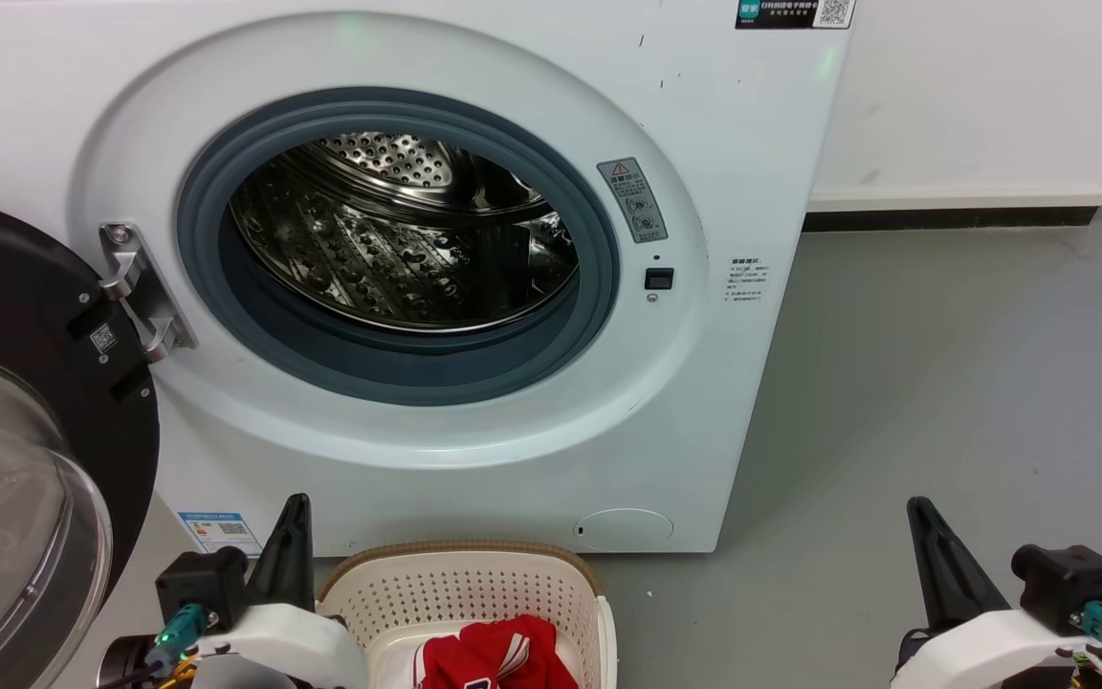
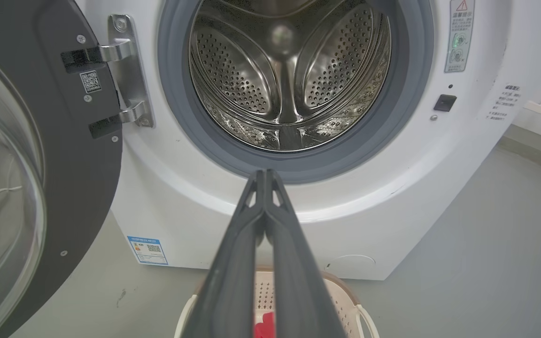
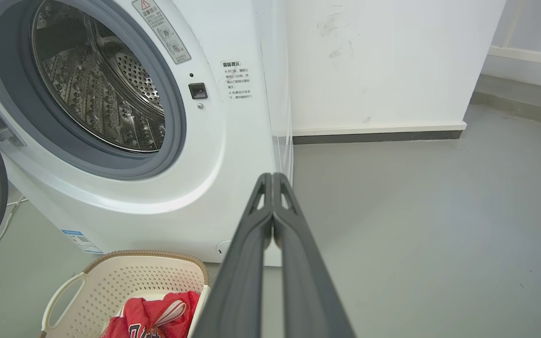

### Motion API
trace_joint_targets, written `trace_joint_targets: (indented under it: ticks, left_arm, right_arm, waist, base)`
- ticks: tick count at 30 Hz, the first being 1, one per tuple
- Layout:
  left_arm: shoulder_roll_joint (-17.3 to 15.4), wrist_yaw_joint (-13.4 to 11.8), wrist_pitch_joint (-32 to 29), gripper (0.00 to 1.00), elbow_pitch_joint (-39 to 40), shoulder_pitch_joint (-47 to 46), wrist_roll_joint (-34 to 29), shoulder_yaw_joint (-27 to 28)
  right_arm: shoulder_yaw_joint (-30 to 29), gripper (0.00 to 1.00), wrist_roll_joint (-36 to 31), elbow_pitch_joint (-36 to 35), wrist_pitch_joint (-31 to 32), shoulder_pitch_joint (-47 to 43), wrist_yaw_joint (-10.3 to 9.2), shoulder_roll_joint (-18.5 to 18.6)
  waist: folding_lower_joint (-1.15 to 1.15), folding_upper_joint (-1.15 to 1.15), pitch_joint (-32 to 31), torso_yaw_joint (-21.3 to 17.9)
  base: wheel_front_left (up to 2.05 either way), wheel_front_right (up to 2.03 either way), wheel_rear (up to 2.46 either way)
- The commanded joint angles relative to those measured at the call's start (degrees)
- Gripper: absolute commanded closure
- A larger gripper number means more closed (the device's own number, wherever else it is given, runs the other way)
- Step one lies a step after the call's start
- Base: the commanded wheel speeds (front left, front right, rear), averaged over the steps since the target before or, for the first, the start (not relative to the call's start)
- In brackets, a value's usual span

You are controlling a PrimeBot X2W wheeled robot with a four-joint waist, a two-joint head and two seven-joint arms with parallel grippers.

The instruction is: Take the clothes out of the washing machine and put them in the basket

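Checking the washing machine (image 1: 704,383): drum (image 1: 388,258) looks like bare steel as far as I can see, clothes (image 1: 498,651) sit in the basket (image 1: 460,553) on the floor (image 1: 943,383) just in front. Done, prob? (A)

Prob, but the drum's lower front hides behind the grey seal (image 1: 398,368), so a small piece cd be left there. I make out red fabric w/ white stripes in the basket. A white piece, can't tell. (B)

Tools? (A)

Left tool (image 1: 295,507) and right tool (image 1: 916,502): both w/ fingers (image 2: 233,263) pressed together, nothing between them. (B)

Risks if the arms move? (A)

Left tool is just beside the basket rim, and the open door (image 1: 25,316) w/ its glass stands close on its left. A swing outward cd strike the glass. A low sweep inward cd shove or tip the light basket. The jersey is heaped toward the basket's right wall, so a tip that way cd spill it onto the floor. (B)

Right side? (A)

Well apart from everything, low risk. (B)
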State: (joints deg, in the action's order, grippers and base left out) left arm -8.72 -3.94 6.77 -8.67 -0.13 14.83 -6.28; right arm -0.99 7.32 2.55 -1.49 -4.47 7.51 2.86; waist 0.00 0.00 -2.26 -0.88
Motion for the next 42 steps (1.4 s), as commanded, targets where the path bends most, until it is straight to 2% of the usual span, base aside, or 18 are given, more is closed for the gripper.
trace_joint_targets:
  ticks: [1,18,42]
  left_arm:
    - [-0.1,0.5,-0.4,1.0,0.6,-1.6,2.9,0.9]
    - [1.2,3.0,-3.0,1.0,-0.4,-2.5,19.9,3.3]
    - [2.9,6.1,-6.7,1.0,-2.0,-3.9,40.2,6.7]
  right_arm:
    - [-0.3,1.0,3.3,-0.4,0.2,1.3,0.0,0.0]
    - [-1.4,1.0,22.0,2.3,1.9,3.7,-0.01,0.2]
    - [-2.8,1.0,44.3,5.5,3.9,6.4,-0.01,0.3]
  waist:
    - [0.0,0.0,0.0,0.0]
    - [0.0,0.0,0.4,0.1]
    - [0.0,0.0,0.9,0.3]
  base:
    - [0.0,0.0,0.0]
    - [0.0,0.0,0.0]
    - [0.0,0.0,0.0]
